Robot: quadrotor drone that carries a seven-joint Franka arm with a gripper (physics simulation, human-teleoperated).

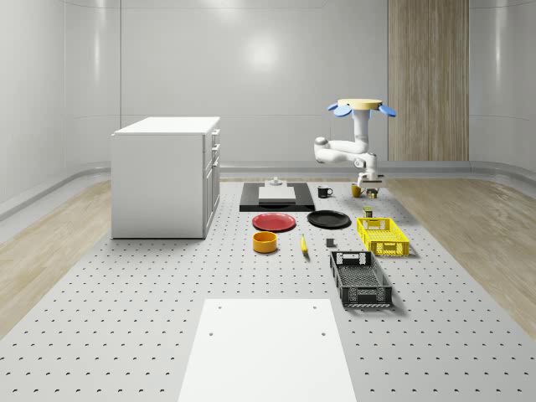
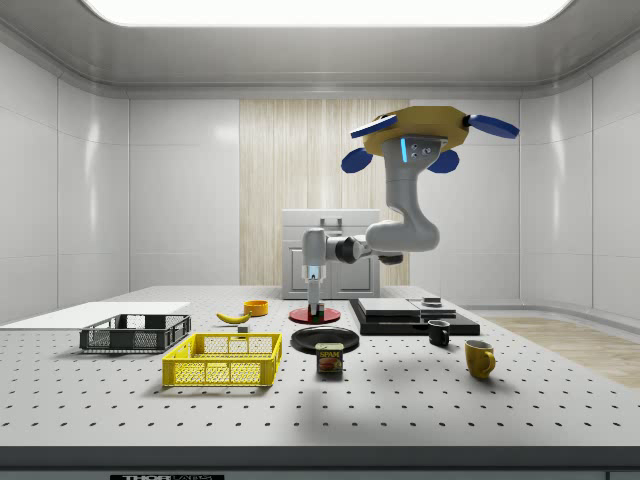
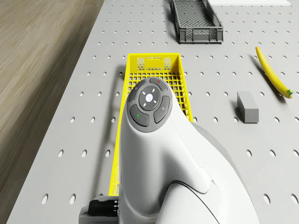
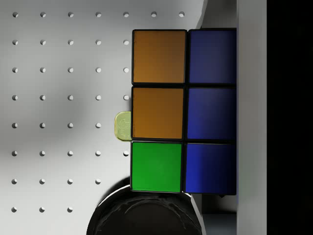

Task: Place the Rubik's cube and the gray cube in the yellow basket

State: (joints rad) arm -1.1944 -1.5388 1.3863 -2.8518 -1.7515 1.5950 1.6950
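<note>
Wrist view: the gripper (image 4: pixel 210 112) pinches the Rubik's cube (image 4: pixel 183 111), drone (image 1: pixel 362 107) hovering beyond the basket's (image 1: pixel 383 235) end away from the black crate. Releasing early could drop it outside, near the can (image 2: pixel 330 358).

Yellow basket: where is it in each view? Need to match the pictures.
Whole-scene view: yellow basket right of centre, just behind the black crate.
Side view: left of centre, near the front edge, black crate to its left.
Drone view: under the arm, partly hidden by it, black crate beyond.
Shared landmark: the black crate.
</note>
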